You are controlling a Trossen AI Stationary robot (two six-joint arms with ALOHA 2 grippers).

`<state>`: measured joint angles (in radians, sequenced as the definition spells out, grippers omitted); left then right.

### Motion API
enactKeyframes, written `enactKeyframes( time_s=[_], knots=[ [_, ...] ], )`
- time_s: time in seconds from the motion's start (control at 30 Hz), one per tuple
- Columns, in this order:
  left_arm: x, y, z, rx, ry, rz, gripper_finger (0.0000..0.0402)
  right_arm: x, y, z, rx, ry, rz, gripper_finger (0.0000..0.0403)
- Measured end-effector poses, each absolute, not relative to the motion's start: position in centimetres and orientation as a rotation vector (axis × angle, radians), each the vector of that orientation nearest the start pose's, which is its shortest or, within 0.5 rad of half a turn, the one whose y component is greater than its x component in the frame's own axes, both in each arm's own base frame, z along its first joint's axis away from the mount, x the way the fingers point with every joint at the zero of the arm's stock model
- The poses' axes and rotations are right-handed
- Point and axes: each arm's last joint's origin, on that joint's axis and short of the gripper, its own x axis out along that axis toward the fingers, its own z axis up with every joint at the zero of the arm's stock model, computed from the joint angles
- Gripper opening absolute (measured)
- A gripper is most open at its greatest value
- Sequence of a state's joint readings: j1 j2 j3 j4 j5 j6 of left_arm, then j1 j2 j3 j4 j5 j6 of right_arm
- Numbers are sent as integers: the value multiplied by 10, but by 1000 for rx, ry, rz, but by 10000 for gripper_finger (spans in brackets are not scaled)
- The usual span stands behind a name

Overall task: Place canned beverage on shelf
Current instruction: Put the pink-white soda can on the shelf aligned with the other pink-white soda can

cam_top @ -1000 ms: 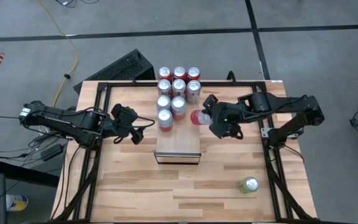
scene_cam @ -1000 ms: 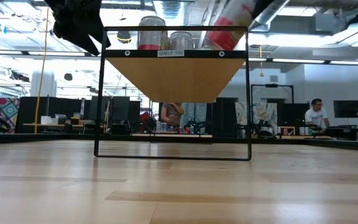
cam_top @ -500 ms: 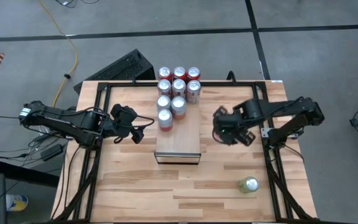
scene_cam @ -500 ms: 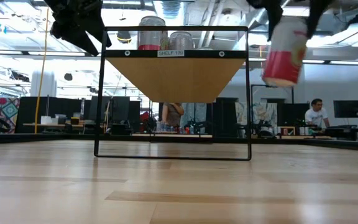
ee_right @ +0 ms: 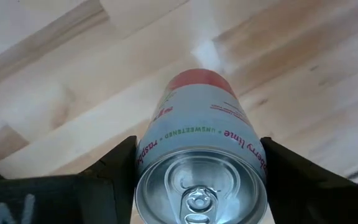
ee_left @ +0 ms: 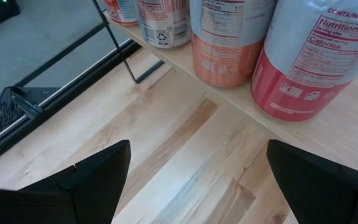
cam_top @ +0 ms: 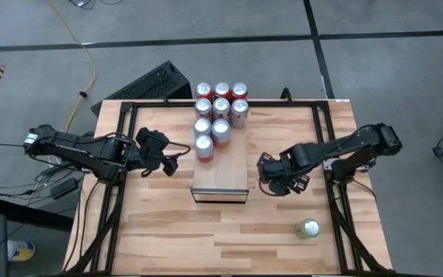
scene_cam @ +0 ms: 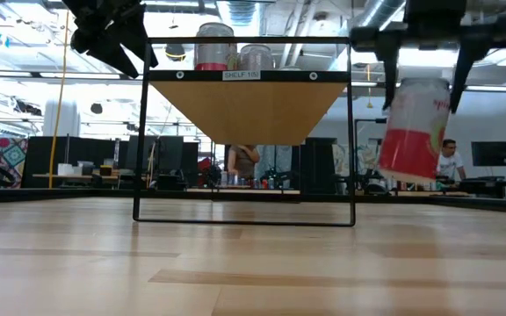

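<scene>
While the right hand (scene_cam: pixel 422 75) hangs clear above the worktop (cam_top: pixel 168 231), its two dark fingers pinch a smooth aluminium can (ee_right: pixel 201 152) by the upper sides, a rounded cylinder with a silver top half, a red lower band and a pull-tab lid. From above, that hand (cam_top: pixel 283 174) sits at about three o'clock from the shelf (cam_top: pixel 220 181), near it but apart, and the can hangs upright with air under it in the low view (scene_cam: pixel 414 128). The shelf is a long narrow platform of pale wood on a thin black wire frame, and nine more cans (cam_top: pixel 220 110) of the same make stand on its far end: three, three, two and one in rows. A loose can (cam_top: pixel 308 228), greenish, stands alone on the planked worktop at about five o'clock from the shelf. The left hand (cam_top: pixel 169 163) waits at nine o'clock from the shelf, its blunt dark fingers (ee_left: pixel 92 177) spread wide and holding nothing. The worktop is light butcher-block wood edged with black metal rails.
</scene>
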<state>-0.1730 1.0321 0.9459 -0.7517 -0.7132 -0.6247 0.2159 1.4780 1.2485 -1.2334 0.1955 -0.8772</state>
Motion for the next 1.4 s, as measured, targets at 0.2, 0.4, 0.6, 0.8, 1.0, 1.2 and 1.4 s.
enactKeyframes(
  time_s=[0.2,0.4,0.6,0.8,1.0,1.2,1.4],
  knots=[
    [194,-15,302,-217,570,717,363,252,56,264,-994,1350,665,262],
    [194,-15,302,-228,566,721,363,251,60,263,-897,1317,750,264],
    [194,-15,302,-228,565,721,363,254,59,264,-864,1295,725,267],
    [194,-15,302,-218,569,717,363,257,56,260,-838,1321,707,289],
    [194,-15,302,-222,567,719,363,263,48,250,-743,1423,571,319],
    [194,-15,302,-224,566,720,363,269,49,243,-765,1450,547,332],
    [194,-15,302,-223,568,720,363,273,48,250,-622,1462,399,332]
  ],
)
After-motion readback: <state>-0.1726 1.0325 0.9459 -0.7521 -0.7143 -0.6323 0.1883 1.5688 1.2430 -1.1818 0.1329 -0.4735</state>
